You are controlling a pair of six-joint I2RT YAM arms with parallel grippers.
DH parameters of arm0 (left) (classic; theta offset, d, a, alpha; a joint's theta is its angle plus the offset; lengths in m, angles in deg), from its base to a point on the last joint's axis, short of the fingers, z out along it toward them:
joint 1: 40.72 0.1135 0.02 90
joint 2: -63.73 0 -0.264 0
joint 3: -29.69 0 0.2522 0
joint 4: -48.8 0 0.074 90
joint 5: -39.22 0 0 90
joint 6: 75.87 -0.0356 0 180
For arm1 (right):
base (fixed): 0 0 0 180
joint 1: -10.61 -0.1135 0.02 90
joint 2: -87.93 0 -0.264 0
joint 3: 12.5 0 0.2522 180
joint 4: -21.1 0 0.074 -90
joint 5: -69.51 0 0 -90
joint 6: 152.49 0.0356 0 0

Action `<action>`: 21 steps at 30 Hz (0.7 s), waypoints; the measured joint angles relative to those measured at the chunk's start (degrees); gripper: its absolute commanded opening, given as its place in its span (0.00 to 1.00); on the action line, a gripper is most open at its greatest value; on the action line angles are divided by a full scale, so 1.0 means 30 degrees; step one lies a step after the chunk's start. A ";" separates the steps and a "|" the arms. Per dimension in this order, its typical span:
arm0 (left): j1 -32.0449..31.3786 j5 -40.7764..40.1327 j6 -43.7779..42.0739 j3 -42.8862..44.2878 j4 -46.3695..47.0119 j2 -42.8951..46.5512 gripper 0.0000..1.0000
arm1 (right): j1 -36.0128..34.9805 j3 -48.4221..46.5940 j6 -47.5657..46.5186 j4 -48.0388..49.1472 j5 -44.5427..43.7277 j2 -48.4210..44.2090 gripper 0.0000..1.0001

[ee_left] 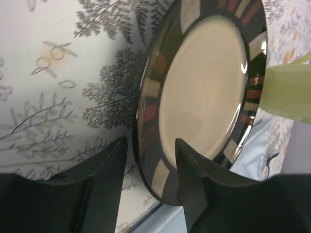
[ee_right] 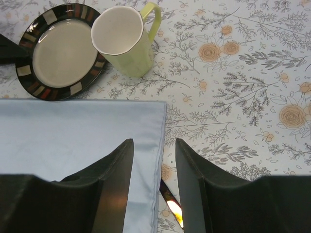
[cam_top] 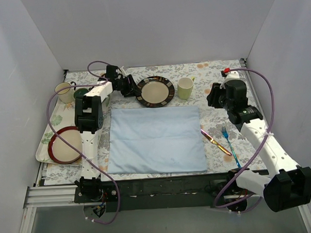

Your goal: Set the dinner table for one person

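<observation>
The dinner table (cam_top: 215, 72) is covered in white cloth with fern leaves and orange flowers. A cream plate with a dark striped rim (cam_top: 155, 90) lies at the back, beyond the light-blue mat (cam_top: 156, 139). My left gripper (cam_top: 129, 87) is open at the plate's left edge. In the left wrist view its jaws (ee_left: 148, 150) straddle the rim of the plate (ee_left: 204, 87), one finger outside it and one over it. My right gripper (cam_top: 212, 98) is open and empty. In the right wrist view it (ee_right: 153, 165) hangs above the mat's right edge (ee_right: 73, 141).
A yellow-green mug (cam_top: 184, 88) stands right of the plate, also in the right wrist view (ee_right: 121, 41). A gold knife (cam_top: 216, 142) and a blue fork (cam_top: 230, 144) lie right of the mat. A tray (cam_top: 45, 137) at left holds a red plate (cam_top: 64, 144); a cream mug (cam_top: 65, 92) and a dark cup (cam_top: 80, 93) stand behind it.
</observation>
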 measured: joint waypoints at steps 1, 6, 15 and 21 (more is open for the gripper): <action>-0.0044 0.0379 0.0211 0.0401 -0.0058 -0.0364 0.40 | 0.0000 0.0036 0.0007 0.0000 0.0000 -0.0204 0.48; -0.0073 0.1923 0.0969 0.2098 -0.0481 -0.1872 0.00 | 0.0000 0.0102 0.0066 -0.0080 -0.0015 -0.1209 0.48; 0.0568 0.4969 0.4386 0.2390 0.0044 -0.2280 0.00 | -0.0036 0.0109 0.0073 -0.0991 -0.0087 -0.2361 0.48; 0.1501 0.6244 0.7176 -0.1392 0.2863 -0.0240 0.00 | -0.0036 0.0109 0.0189 -0.1297 -0.0102 -0.3228 0.48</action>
